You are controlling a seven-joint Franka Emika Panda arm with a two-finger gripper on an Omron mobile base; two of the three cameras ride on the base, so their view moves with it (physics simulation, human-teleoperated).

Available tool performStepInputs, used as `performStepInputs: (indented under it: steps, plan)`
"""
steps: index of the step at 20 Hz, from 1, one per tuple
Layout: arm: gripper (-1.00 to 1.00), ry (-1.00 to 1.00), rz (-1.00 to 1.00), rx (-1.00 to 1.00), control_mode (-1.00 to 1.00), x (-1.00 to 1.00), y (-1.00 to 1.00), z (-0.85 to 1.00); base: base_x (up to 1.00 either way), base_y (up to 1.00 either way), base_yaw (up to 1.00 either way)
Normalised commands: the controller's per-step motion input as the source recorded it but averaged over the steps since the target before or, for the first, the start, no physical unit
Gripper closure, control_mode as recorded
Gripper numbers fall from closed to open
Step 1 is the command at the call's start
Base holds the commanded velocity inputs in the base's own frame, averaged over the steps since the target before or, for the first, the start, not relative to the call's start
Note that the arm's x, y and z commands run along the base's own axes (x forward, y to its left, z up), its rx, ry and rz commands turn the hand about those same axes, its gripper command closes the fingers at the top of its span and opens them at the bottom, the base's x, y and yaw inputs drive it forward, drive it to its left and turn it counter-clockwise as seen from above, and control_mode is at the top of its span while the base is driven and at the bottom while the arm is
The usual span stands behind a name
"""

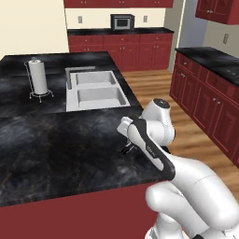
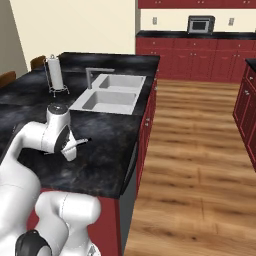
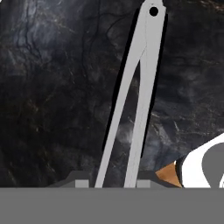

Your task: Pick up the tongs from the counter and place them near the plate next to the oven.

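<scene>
Hand view: we are closing our end effector (image 3: 109, 183) on the tongs (image 3: 135, 96), its tips flanking both silver arms just above the black marbled bench (image 3: 48, 87). We are working near the bench's front edge, well apart from the steel sink (image 1: 95, 91).

tongs (image 3: 135, 96) lie on the counter (image 1: 56, 144) near its front right corner, both arms running between the gripper (image 3: 109, 183) fingertips, joined end pointing away from the hand; double sink (image 1: 95, 89) set in the counter behind them, paper towel holder (image 1: 38, 79) left of the sink; microwave (image 1: 122, 21) on the far wall counter; wall counter off to the right across the floor
</scene>
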Motion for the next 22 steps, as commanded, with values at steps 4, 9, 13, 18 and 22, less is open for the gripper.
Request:
performStepInputs:
  steps: [4, 9, 13, 18, 22]
  plan:
    - [1.0, 0.0, 0.0, 0.0, 1.0, 0.0, 0.0, 0.0, -0.34, 0.0, 0.0]
    - [1.0, 0.0, 0.0, 0.0, 1.0, 0.0, 0.0, 0.0, -0.72, -0.08, -0.07]
    - [1.0, 0.0, 0.0, 0.0, 1.0, 0.0, 0.0, 0.0, -0.23, 0.03, -0.74]
    - [1.0, 0.0, 0.0, 0.0, 1.0, 0.0, 0.0, 0.0, -0.04, 0.03, -0.93]
    - [1.0, 0.0, 0.0, 0.0, 1.0, 0.0, 0.0, 0.0, 0.0, 0.01, -0.99]
